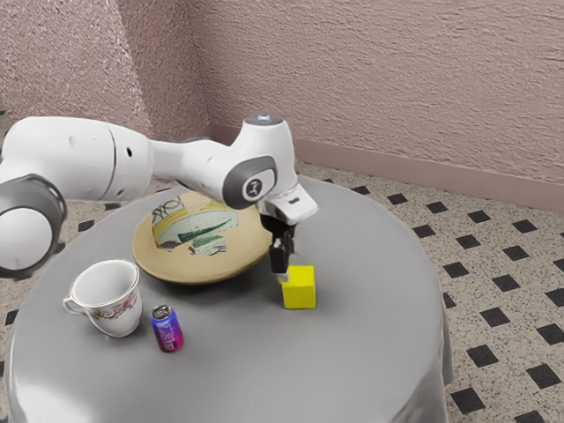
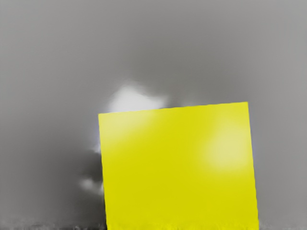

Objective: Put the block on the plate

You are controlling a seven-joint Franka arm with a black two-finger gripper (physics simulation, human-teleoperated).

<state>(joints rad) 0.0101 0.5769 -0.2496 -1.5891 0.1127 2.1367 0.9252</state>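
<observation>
Pinkish, rough-textured walls (image 1: 379, 79); speckled floor (image 1: 507, 242) with dark diamond insets. Work surface (image 1: 264, 374): round, covered in smooth grey.

Task item: yellow block (image 1: 300, 289), on the surface, off the plate (image 1: 189, 274), near its rim toward the exterior view's right. Plate is broad and tan, with a green, yellow and white pattern.

White arm (image 1: 128, 163) enters from the exterior view's left and passes over part of the plate. Black gripper (image 1: 281, 263) points down at the block; its lower end overlaps the block's upper corner in the exterior view. Contact cannot be confirmed. Jaws: cannot tell whether spread, pressed together or pinching the block. Wrist view: block large and close, just under the hand, one flat yellow face presented.

Other items: white cup (image 1: 107, 300) with floral band, handle toward the exterior view's left; blue-and-pink can (image 1: 166, 330), upright, near the cup. Both well apart from the block.
</observation>
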